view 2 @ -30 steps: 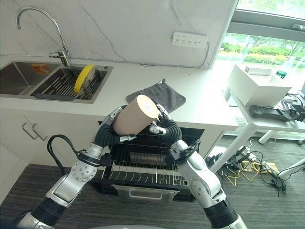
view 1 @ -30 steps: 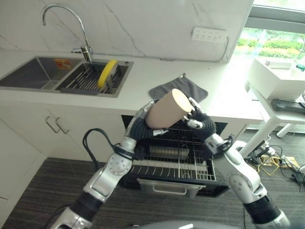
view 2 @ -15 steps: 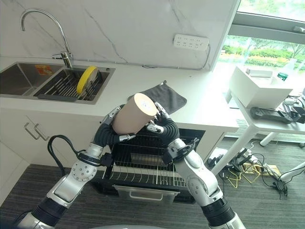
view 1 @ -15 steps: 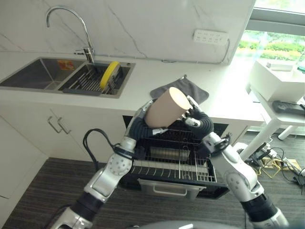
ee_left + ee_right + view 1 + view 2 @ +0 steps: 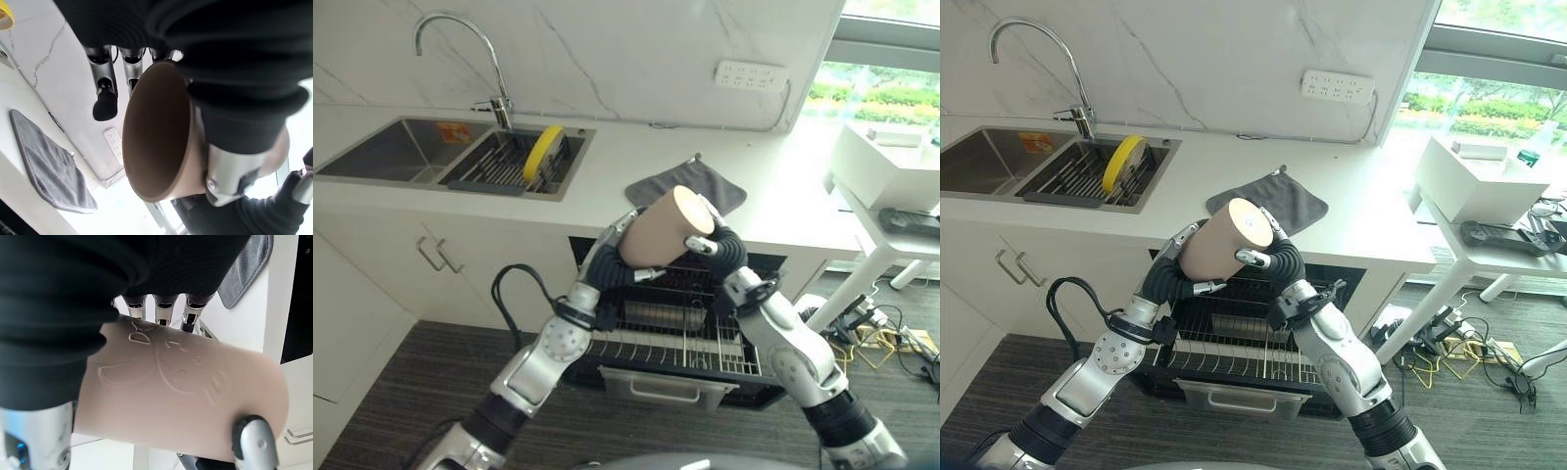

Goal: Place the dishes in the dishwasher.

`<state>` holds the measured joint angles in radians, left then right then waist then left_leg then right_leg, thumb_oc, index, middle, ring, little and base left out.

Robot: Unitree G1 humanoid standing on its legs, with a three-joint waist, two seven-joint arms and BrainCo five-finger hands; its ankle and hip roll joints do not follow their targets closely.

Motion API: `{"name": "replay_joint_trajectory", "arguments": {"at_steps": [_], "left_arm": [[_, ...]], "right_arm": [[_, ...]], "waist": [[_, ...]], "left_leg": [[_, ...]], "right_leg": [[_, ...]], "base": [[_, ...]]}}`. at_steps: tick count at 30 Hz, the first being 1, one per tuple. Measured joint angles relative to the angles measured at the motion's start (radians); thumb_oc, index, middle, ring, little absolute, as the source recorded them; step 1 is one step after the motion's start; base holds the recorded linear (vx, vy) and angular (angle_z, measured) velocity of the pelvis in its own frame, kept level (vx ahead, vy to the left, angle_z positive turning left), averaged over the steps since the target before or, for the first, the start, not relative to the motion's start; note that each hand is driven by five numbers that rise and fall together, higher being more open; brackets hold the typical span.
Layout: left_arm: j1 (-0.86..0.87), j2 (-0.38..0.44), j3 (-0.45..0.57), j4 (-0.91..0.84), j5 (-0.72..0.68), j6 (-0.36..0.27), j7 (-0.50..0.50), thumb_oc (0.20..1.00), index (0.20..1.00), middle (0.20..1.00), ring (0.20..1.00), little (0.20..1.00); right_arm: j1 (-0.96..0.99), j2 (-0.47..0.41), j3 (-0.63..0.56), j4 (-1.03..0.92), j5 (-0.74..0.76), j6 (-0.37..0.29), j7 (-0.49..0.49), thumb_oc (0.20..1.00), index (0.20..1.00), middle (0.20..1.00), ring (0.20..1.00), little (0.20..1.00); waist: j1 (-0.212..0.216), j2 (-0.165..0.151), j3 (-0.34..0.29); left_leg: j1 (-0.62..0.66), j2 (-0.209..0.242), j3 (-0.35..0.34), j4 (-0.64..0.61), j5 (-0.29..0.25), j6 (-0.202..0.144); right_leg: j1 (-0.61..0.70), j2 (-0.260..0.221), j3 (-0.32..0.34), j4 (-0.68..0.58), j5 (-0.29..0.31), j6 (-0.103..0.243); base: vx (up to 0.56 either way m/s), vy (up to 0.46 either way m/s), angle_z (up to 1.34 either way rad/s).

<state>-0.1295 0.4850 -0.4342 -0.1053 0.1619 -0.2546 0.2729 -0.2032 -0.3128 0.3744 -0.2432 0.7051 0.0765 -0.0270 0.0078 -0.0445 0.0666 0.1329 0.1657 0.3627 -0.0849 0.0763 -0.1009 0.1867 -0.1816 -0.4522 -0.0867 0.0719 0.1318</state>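
Since a second ago the beige cup (image 5: 664,229) has stayed at about the same height over the open dishwasher (image 5: 671,323), tilted with its closed base toward the counter (image 5: 607,181). It hangs above the wire rack (image 5: 1234,338), only the left hand clamped on it: the left hand (image 5: 612,257) curls round one side, the right hand (image 5: 1268,257) is still open at the other. A grey cloth (image 5: 688,184) lies just behind, and a yellow plate (image 5: 541,152) stands in the sink (image 5: 372,157).

White table (image 5: 607,171) along the marble wall. Grey cloth (image 5: 686,185) flat on it near the front edge. Sink (image 5: 382,149) set into it at left, with a rack (image 5: 499,162) holding a yellow plate (image 5: 541,153) on edge.
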Motion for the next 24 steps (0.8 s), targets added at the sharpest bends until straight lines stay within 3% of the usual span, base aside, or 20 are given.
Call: {"name": "replay_joint_trajectory", "arguments": {"at_steps": [17, 18, 19, 24], "left_arm": [[-0.038, -0.001, 0.0, -0.001, 0.016, 0.009, 0.007, 0.2, 0.2, 0.2, 0.2, 0.2], [-0.044, -0.001, 0.001, -0.001, 0.016, 0.011, 0.008, 0.2, 0.2, 0.2, 0.2, 0.2], [-0.045, -0.001, 0.001, -0.002, 0.016, 0.012, 0.008, 0.2, 0.2, 0.2, 0.2, 0.2], [-0.053, -0.011, 0.0, -0.002, 0.017, 0.018, 0.007, 0.2, 0.2, 0.2, 0.2, 0.2]], "right_arm": [[-0.027, 0.009, 0.008, 0.004, -0.117, -0.004, -0.054, 1.0, 1.0, 1.0, 1.0, 1.0], [-0.033, 0.009, 0.008, 0.004, -0.119, -0.007, -0.057, 0.878, 0.878, 0.878, 0.878, 0.878], [-0.035, 0.009, 0.008, 0.004, -0.124, -0.007, -0.058, 0.2, 0.2, 0.2, 0.2, 0.2], [-0.037, 0.013, 0.01, 0.02, -0.167, -0.057, -0.082, 0.2, 0.2, 0.2, 0.2, 0.2]], "waist": [[0.002, 0.012, 0.004], [0.002, 0.013, 0.004], [0.002, 0.014, 0.005], [0.004, 0.016, 0.006]], "left_leg": [[-0.003, -0.001, -0.006, 0.0, 0.0, 0.0], [-0.005, -0.002, -0.007, 0.0, 0.001, 0.001], [-0.005, -0.002, -0.009, 0.0, 0.001, 0.001], [-0.009, -0.007, -0.016, 0.0, 0.001, 0.001]], "right_leg": [[0.0, 0.001, -0.003, 0.0, -0.002, 0.002], [0.0, 0.001, -0.005, 0.0, -0.002, 0.002], [0.0, 0.001, -0.006, 0.0, -0.002, 0.002], [0.002, -0.001, -0.013, 0.0, -0.003, 0.004]], "base": [[0.0, 0.0, 0.0], [0.0, 0.003, 0.04], [0.0, 0.004, 0.06], [-0.01, 0.006, 0.04]]}}
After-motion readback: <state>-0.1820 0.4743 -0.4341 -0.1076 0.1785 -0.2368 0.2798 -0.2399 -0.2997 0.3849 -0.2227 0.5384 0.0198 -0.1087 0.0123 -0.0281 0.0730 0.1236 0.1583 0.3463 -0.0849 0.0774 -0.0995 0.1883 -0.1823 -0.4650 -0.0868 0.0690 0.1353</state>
